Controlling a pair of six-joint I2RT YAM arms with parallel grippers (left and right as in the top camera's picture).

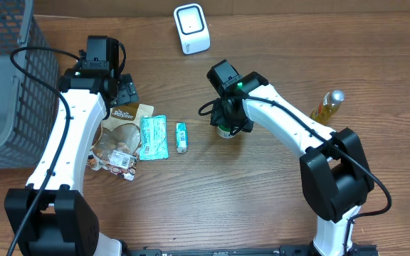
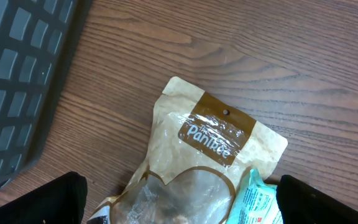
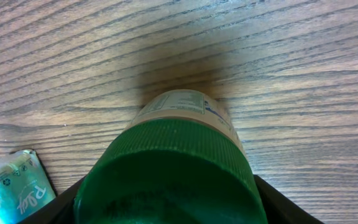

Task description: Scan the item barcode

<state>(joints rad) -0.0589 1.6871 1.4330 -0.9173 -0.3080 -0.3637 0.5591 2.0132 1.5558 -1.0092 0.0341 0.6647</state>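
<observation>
The overhead view takes in the whole table (image 1: 276, 43): the white scanner (image 1: 191, 28) stands at the far edge, and the right gripper (image 1: 226, 122) is lowered over a green-capped jar (image 1: 225, 132), which it largely covers, well apart from the scanner. Only the right wrist view shows the jar plainly. It is upright on the wood, with its ribbed cap filling the space between the two fingers (image 3: 58, 204) and a pale label below. Whether the fingers press the cap or merely flank it, I cannot tell. The left wrist view shows the left gripper (image 2: 182, 202) spread wide with nothing in it, above a brown snack pouch (image 2: 216, 134) — a teal packet (image 1: 153, 136) just beside it.
</observation>
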